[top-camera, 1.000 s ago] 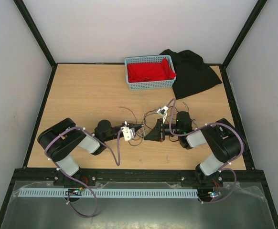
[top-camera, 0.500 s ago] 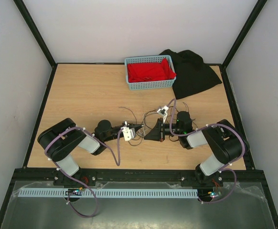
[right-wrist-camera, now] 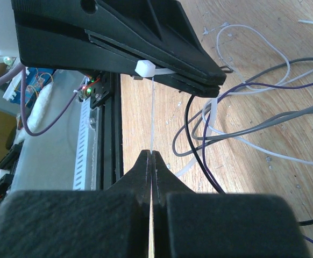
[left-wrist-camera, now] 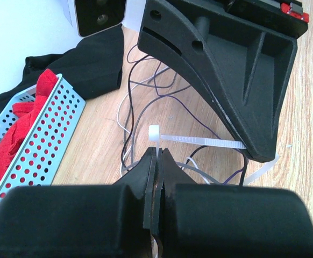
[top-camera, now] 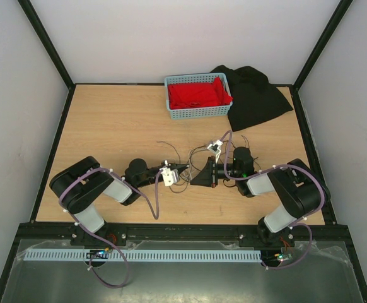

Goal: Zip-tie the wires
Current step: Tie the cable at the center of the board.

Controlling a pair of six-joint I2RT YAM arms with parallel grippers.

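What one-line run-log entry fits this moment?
left hand: shut on zip tie | right hand: shut on zip tie | wires: loose loops

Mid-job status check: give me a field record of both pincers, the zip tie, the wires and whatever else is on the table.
left pincer: shut on the zip tie next to its head
right pincer: shut on the zip tie's strap
zip tie: white, stretched straight between the two pincers
wires: thin loose loops on the table around the pincers; whether they are cinched, cannot tell
basket: blue, at the far edge, holds a red cloth
black cloth: beside the basket, on its right
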